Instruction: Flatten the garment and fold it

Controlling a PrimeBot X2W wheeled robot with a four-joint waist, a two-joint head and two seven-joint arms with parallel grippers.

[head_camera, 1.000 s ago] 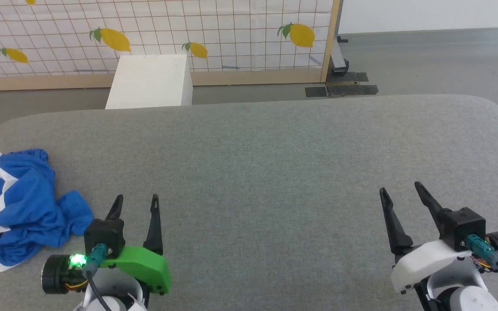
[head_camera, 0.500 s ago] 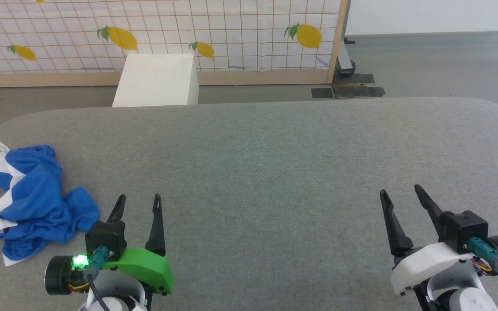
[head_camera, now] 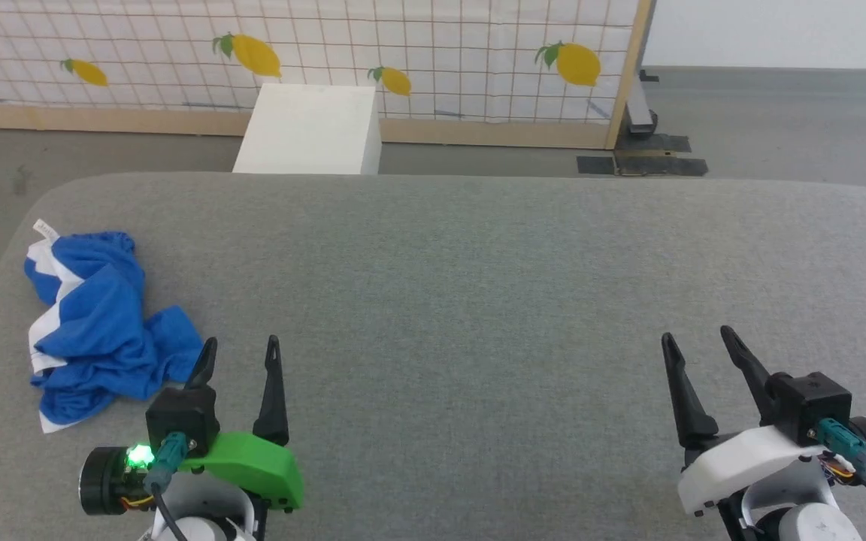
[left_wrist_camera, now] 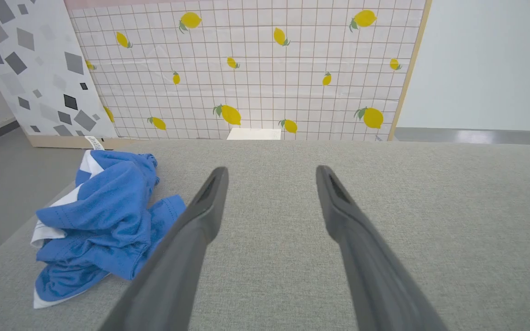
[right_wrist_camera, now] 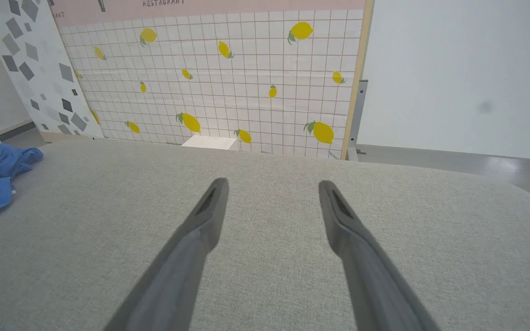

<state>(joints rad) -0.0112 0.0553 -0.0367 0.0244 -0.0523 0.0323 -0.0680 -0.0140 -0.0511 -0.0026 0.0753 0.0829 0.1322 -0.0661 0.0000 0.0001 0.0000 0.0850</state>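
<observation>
blue cloth, crumpled into a heap: that is the garment (head_camera: 102, 323), and you find it on the far left of the grey tabletop (head_camera: 478, 285), close to the left edge. a white band (head_camera: 43, 330) runs down its left side, and a small white label (head_camera: 42, 227) sticks out at its far corner. your left gripper (head_camera: 242, 342) hangs just beside the heap on its right. its fingers are spread wide with nothing between them, and the nearer one does not touch the cloth. your right gripper (head_camera: 694, 333) is well apart over the right side of the tabletop, fingers likewise spread and empty. beyond the far edge, a white box (head_camera: 309, 128) stands on the grey floor (head_camera: 779, 113) before a lemon-print panel (head_camera: 440, 60).
</observation>
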